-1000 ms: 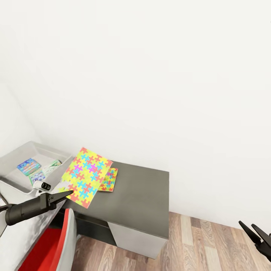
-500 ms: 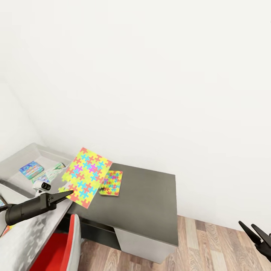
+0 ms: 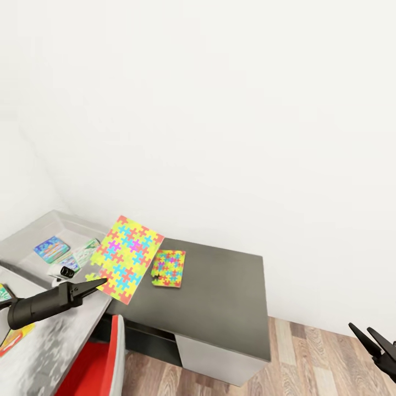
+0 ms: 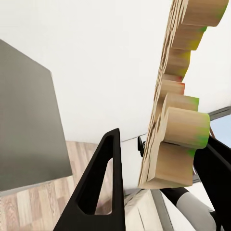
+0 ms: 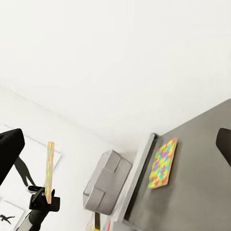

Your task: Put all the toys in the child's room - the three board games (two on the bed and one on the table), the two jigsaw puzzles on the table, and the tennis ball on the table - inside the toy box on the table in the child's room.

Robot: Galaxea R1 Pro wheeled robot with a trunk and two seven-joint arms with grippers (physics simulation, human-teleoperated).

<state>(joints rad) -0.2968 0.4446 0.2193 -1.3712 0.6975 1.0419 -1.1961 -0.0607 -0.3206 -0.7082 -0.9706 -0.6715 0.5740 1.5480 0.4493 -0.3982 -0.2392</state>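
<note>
From the head camera we see our left gripper (image 3: 94, 284) pinching the lower edge of the large jigsaw puzzle (image 3: 126, 258), which is lifted clear of the table (image 3: 220, 297) and tilted, its patterned face turned toward us. The smaller jigsaw puzzle (image 3: 169, 268) lies flat on the dark cabinet top, just beside the held one. To the left the toy box (image 3: 33, 237) sits on the pale desk top, and inside it we make out a blue board game (image 3: 51, 248) and a green-white board game (image 3: 83, 253); a further colourful card (image 3: 14, 336) lies at the left edge of the view, though too little of it shows for us to name it. A red chair (image 3: 93, 366) stands below the desk, and our right gripper (image 3: 372, 340) hangs low at the right over the wooden floor (image 3: 324, 363), its two fingers spread apart with nothing between them. In the left wrist view we look along the black fingers (image 4: 98, 187), which clamp the wooden edge of the large jigsaw puzzle (image 4: 173, 120), seen edge-on with its knobbed outline against the white wall. In the right wrist view the smaller jigsaw puzzle (image 5: 162, 163) lies on the grey table (image 5: 202, 163), the toy box (image 5: 106, 180) stands beyond the table's far end, and the left gripper (image 5: 42, 199) holds the large jigsaw puzzle (image 5: 49, 166) upright, seen edge-on; the right gripper's own fingertips (image 5: 9, 151) sit wide at the picture's borders.
</note>
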